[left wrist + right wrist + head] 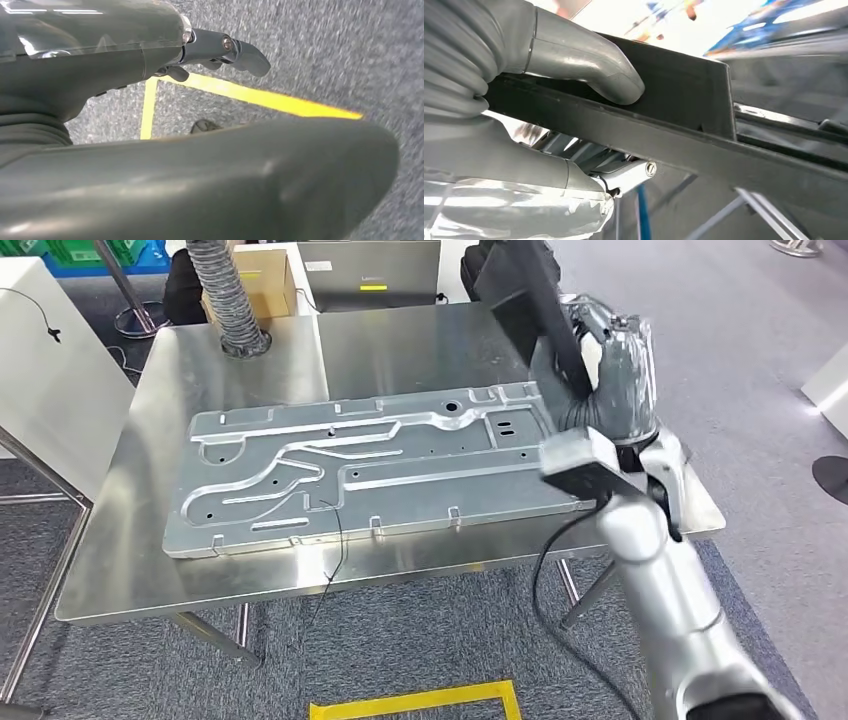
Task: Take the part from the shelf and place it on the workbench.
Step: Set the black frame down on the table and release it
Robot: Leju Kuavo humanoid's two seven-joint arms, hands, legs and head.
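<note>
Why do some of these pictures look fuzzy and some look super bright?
Left wrist view: the carpet and yellow tape are smeared, and the big thumb is soft because it sits so close. Right wrist view: the background glares white behind the black part. Head view: the moving right arm is blurred, but the workbench is sharp, with shine on it.

— What is the right hand [600, 375] made of?
— Smooth grey plastic with a soft shine, and a ribbed, rubbery cuff. Clear shiny film wraps part of it. It holds a black part [525, 295] that looks matt and flat, like dark plastic.

— And the workbench [120, 540] beside that hand?
— Brushed metal, smooth and shiny. On it lies a big metal plate [380, 475], dull silver, pressed with ridges.

— What about near the left hand [150, 165]?
— That hand is smooth grey plastic too. Past it the floor [325, 45] is rough grey carpet, with glossy yellow tape [250, 95] stuck on.
</note>
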